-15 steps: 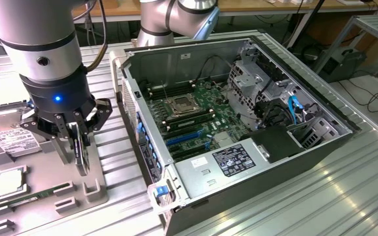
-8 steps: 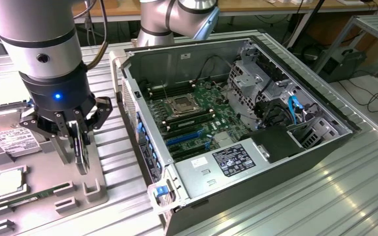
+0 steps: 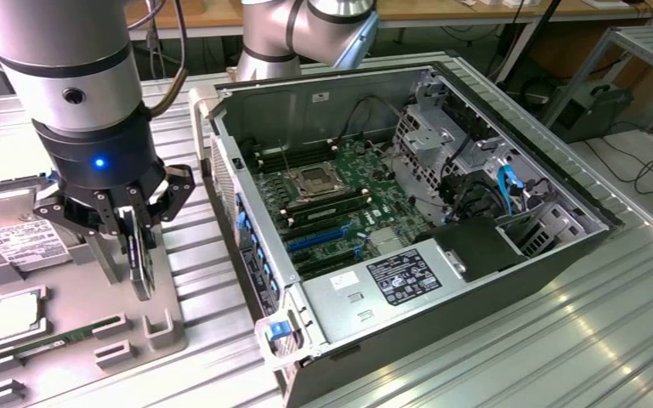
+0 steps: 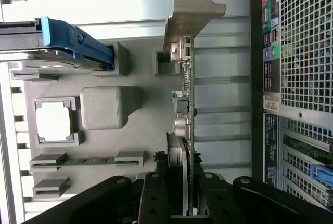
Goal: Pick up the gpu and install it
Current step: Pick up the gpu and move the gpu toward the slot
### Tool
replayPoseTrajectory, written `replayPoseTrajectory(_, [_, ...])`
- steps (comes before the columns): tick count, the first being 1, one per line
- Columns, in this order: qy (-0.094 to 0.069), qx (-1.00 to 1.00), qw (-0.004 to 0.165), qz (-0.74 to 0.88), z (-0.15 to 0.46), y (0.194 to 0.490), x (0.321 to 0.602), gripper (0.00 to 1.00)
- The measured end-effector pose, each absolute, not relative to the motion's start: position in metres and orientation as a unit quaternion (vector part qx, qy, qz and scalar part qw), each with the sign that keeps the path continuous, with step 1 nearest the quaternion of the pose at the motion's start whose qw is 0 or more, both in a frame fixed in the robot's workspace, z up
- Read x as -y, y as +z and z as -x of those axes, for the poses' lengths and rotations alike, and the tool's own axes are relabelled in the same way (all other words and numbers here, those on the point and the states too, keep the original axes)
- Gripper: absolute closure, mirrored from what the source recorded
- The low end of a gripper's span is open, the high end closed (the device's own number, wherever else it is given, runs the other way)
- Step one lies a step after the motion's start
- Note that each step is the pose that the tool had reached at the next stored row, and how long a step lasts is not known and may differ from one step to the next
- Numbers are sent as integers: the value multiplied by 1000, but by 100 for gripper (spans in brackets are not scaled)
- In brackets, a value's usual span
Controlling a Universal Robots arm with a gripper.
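My gripper [image 3: 133, 223] is shut on the gpu [image 3: 140, 259], a thin dark card held upright on its edge. It hangs just over the grey fixture tray [image 3: 88, 297], to the exterior view's left of the open computer case [image 3: 417, 212]. In the wrist view the gpu [image 4: 186, 104] appears edge-on, with green board and small components along it, and its silver bracket [image 4: 190, 16] at the far end. The gripper [image 4: 182, 195] clamps the card from both sides with its black fingers [image 4: 153, 195]. Whether the card's lower edge touches the tray's slot blocks I cannot tell.
The tray also holds a hard drive [image 3: 20, 242] with a white label, a CPU [image 3: 14, 310] and a RAM stick [image 3: 54, 340]. Inside the case lie the motherboard and its blue expansion slots [image 3: 320, 242]. The case's perforated rear panel [image 4: 302, 68] stands close beside the card.
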State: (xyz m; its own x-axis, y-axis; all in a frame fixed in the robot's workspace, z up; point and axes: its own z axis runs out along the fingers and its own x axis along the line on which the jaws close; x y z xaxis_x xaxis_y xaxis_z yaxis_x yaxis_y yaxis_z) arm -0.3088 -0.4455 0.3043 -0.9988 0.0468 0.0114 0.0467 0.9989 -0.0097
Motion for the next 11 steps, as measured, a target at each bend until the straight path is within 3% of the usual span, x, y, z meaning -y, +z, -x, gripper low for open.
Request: replayPoseTrajectory(11, [5, 1000, 6, 23, 308, 309, 445, 72])
